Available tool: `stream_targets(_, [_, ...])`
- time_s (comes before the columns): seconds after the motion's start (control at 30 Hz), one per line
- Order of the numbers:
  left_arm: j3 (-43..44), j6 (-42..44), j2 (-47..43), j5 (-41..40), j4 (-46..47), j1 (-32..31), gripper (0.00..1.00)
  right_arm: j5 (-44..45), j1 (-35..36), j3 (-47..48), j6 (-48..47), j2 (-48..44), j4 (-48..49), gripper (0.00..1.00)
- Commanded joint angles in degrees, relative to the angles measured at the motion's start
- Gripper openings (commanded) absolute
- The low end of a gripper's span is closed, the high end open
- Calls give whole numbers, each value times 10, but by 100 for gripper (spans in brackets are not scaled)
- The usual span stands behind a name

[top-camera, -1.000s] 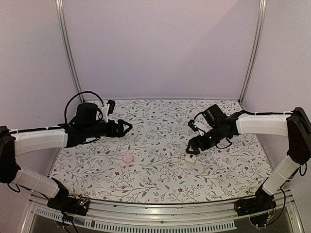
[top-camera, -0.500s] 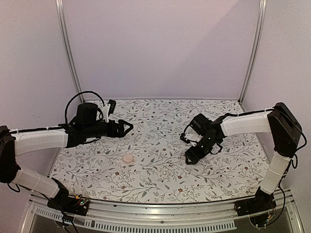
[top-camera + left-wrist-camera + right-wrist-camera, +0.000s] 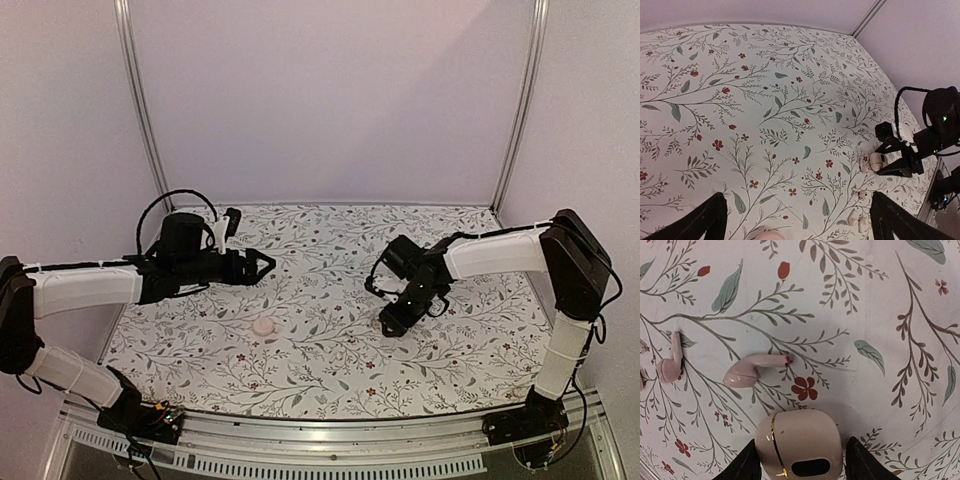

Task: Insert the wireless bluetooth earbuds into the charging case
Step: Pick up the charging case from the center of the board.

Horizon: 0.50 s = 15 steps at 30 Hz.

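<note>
Well to the left of my mark, the small pale pink rounded plastic charging case (image 3: 800, 445) with a gold seam line and a dark oval spot, the left gripper (image 3: 267, 267) hangs above the white table cover printed with leaves and red flowers (image 3: 330, 370). I see its two black fingers spread wide with nothing between them. A small round pale pink plastic lump (image 3: 263, 326) lies on the cover nearer to me than that gripper, also well to the left of the case; from overhead I cannot make out what it is. In the right wrist view two pale pink stemmed plastic earbuds sit on the cover beyond the case. One earbud (image 3: 752, 371) lies on its side just past the case's far edge, with its stem pointing right. The other earbud (image 3: 669, 365) is farther off to the case's left, with its stem pointing away. Neither touches the case. The case itself lies flat on the cover with its lid down. The right gripper (image 3: 392, 322) is lowered over it, one black finger close against each side. The jaws are partly drawn in around the case, but I cannot tell whether they are pressing on it.
</note>
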Motion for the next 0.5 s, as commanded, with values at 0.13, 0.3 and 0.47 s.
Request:
stream_targets(0.13, [11,8,4,5,9,-9,100,45,23,19,-5,19,-25,53])
stream_targets(0.3, [3,13,-7,-5,19,-13,100,43,24,26,0,7,-20,45])
stream_targets(0.47, [-12,13,-31,-31,43,-23,100,40,23,34,9,-8,-4,40])
